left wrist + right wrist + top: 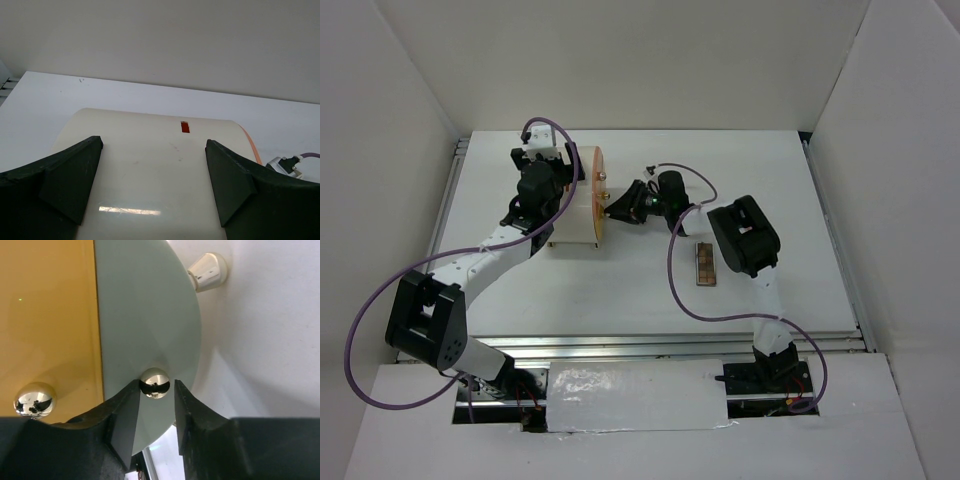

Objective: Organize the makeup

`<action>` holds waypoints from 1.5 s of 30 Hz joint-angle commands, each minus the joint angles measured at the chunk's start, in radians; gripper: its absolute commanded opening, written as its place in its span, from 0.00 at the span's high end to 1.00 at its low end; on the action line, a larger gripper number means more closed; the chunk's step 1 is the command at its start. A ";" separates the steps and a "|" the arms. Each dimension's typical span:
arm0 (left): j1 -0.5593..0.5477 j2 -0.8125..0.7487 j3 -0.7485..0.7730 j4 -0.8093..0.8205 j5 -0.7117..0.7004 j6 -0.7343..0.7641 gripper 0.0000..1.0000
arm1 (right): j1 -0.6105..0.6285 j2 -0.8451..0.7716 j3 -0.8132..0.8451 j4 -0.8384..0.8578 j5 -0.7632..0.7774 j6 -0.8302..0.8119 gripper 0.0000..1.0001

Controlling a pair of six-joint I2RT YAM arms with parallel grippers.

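One piece of makeup shows: a brown rectangular palette point(705, 263) lying flat on the white table, right of centre. The cream cylindrical box point(572, 210) lies on its side with its orange-rimmed face point(598, 195) turned right. My right gripper point(615, 208) is at that face. In the right wrist view its jaws point(156, 390) straddle a shiny round knob point(155, 382); the left finger touches it and a thin gap remains at the right finger. My left gripper point(152, 165) is open, its fingers point(75, 175) spread wide over the box's cream side point(150, 150).
A second shiny knob point(33, 400) sits on the orange drawer front point(47, 315). A cream foot point(210, 270) sticks out of the box. A small orange tab point(185, 127) marks the box's side. White walls enclose the table point(770, 170).
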 commanded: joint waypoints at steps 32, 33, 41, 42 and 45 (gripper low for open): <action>0.001 0.031 -0.034 -0.062 -0.064 -0.065 0.00 | -0.129 -0.104 -0.105 -0.007 -0.061 -0.072 0.74; 0.001 0.031 -0.036 -0.061 -0.066 -0.065 0.01 | -0.130 -0.106 -0.107 -0.020 -0.062 -0.078 0.74; 0.002 0.032 -0.033 -0.061 -0.074 -0.066 0.01 | -0.171 -0.143 -0.161 -0.016 -0.074 -0.095 0.74; 0.001 0.032 -0.033 -0.061 -0.075 -0.066 0.01 | -0.176 -0.146 -0.162 -0.019 -0.077 -0.098 0.74; 0.001 0.036 -0.030 -0.062 -0.077 -0.065 0.01 | -0.187 -0.161 -0.176 -0.031 -0.079 -0.112 0.74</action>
